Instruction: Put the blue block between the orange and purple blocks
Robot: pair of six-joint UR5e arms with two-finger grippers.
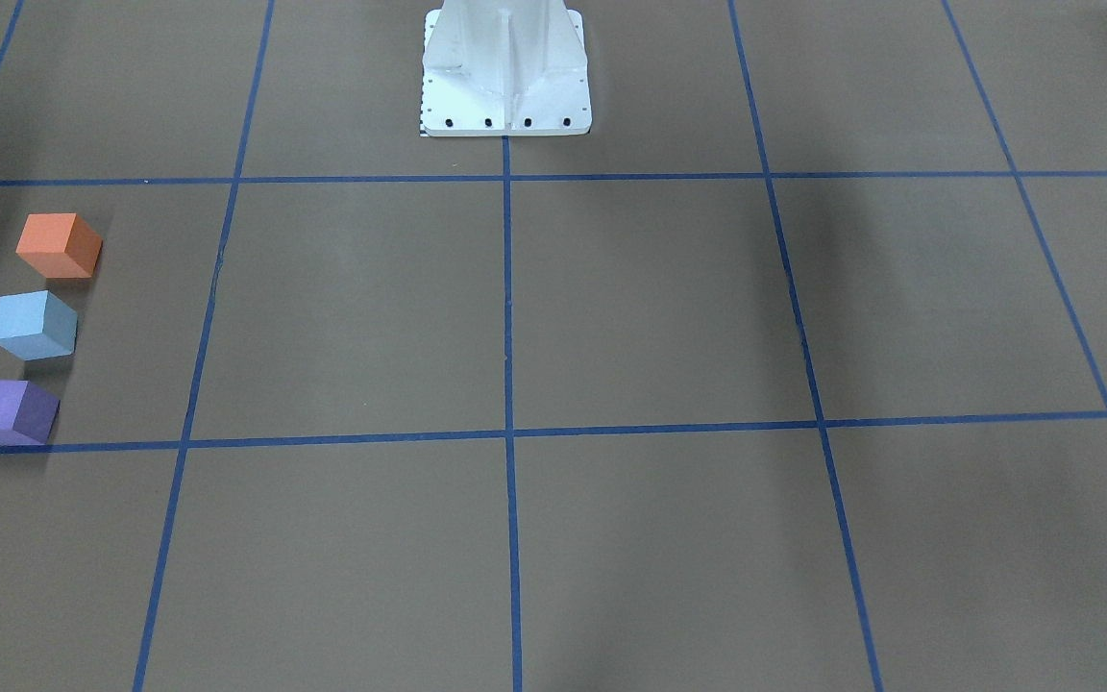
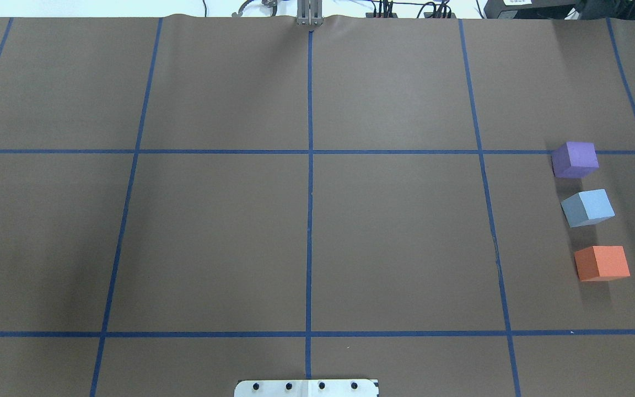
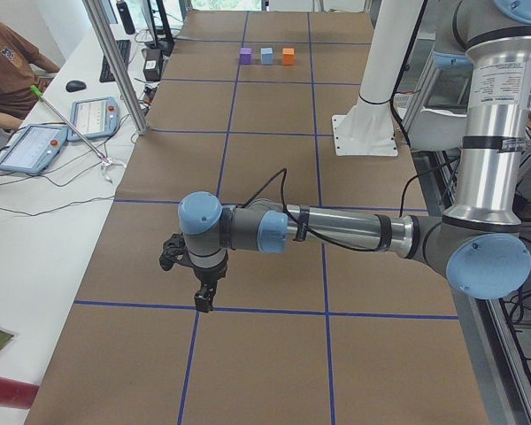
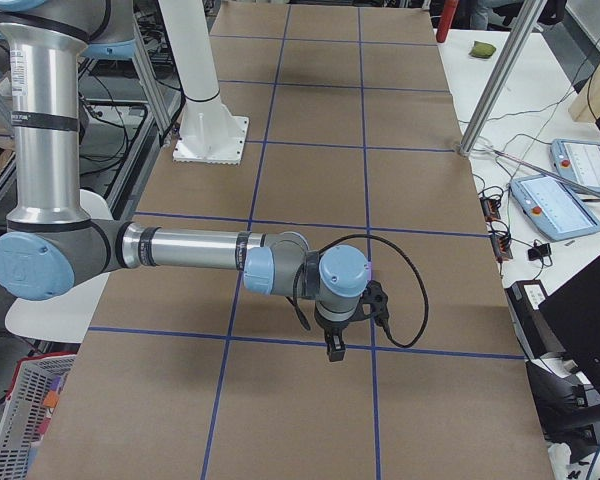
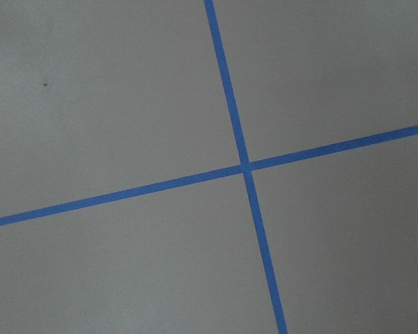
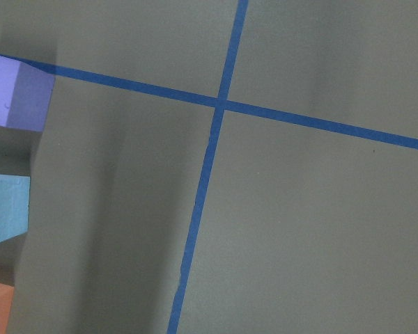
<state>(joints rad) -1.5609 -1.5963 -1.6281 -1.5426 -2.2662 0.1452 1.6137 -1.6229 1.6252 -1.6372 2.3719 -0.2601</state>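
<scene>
The blue block (image 2: 587,207) sits on the brown table between the purple block (image 2: 574,159) and the orange block (image 2: 602,263), in one row with small gaps, at the table's right end. The same row shows in the front view: orange (image 1: 59,245), blue (image 1: 33,325), purple (image 1: 8,411). The right wrist view catches all three at its left edge, with the purple block (image 6: 14,94) on top. My left gripper (image 3: 203,301) hangs over the table's left end, holding nothing visible. My right gripper (image 4: 335,350) hangs near the right end. I cannot tell whether either gripper is open or shut.
Blue tape lines (image 2: 310,165) divide the table into a grid. The white robot base (image 1: 505,77) stands at the robot's edge of the table. Tablets (image 3: 93,115) and cables lie on the white side bench, where a person (image 3: 9,62) sits.
</scene>
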